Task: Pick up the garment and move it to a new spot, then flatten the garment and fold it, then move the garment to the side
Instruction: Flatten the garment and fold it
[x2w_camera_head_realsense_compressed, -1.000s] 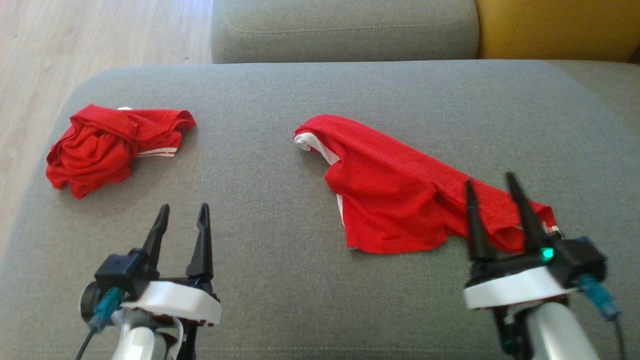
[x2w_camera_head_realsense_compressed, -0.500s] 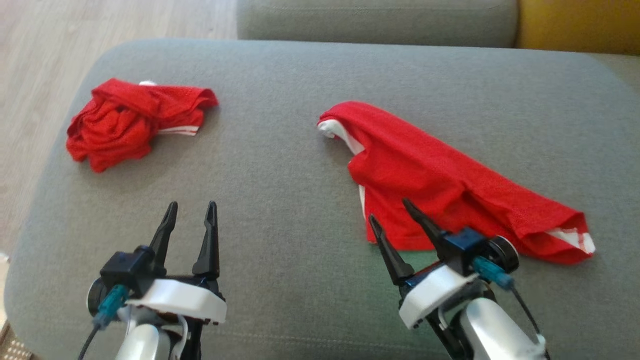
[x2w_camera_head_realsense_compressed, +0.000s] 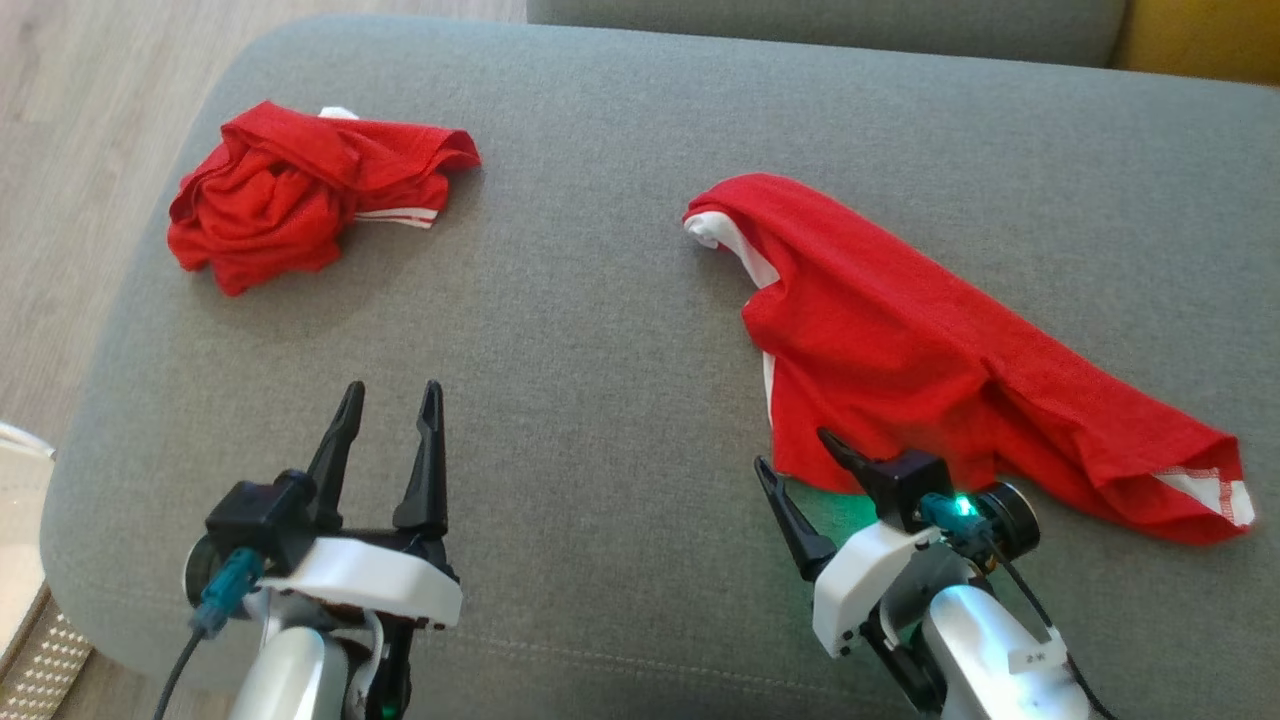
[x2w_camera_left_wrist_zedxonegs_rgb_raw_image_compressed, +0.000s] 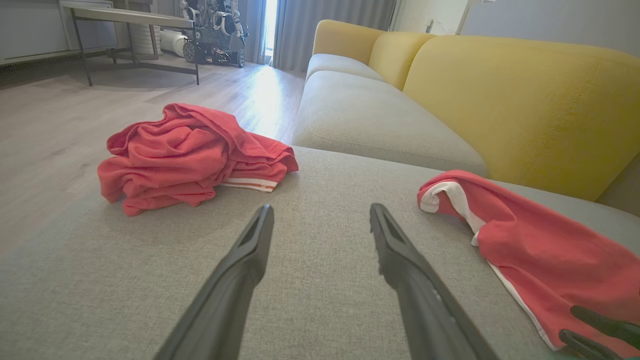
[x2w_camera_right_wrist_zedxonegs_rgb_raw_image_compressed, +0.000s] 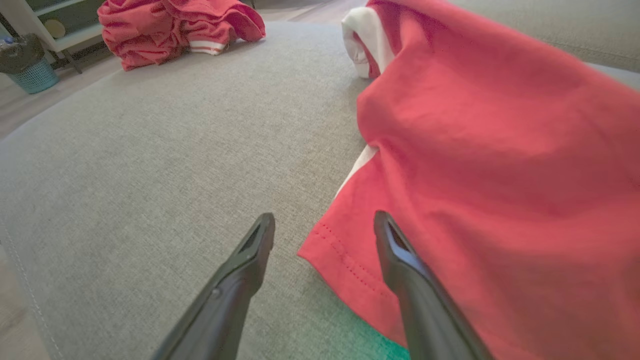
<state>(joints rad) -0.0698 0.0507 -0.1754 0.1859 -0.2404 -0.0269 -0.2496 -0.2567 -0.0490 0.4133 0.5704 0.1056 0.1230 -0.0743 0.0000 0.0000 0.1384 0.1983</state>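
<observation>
At lower right, straddle the garment (x2w_camera_head_realsense_compressed: 880, 340) at its hem corner (x2w_camera_right_wrist_zedxonegs_rgb_raw_image_compressed: 325, 250) with the wide-apart right jaws, press low, pinch; left jaws also apart.

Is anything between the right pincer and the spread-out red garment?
Nothing visible. The open right pincer sits at the hem corner of the spread red garment, over grey cushion; the crumpled red garment lies far left.

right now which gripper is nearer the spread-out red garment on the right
Right. The right gripper has its open jaws at the near hem corner of the spread-out red garment; the left gripper sits well off to its left, over the grey cushion.
</observation>
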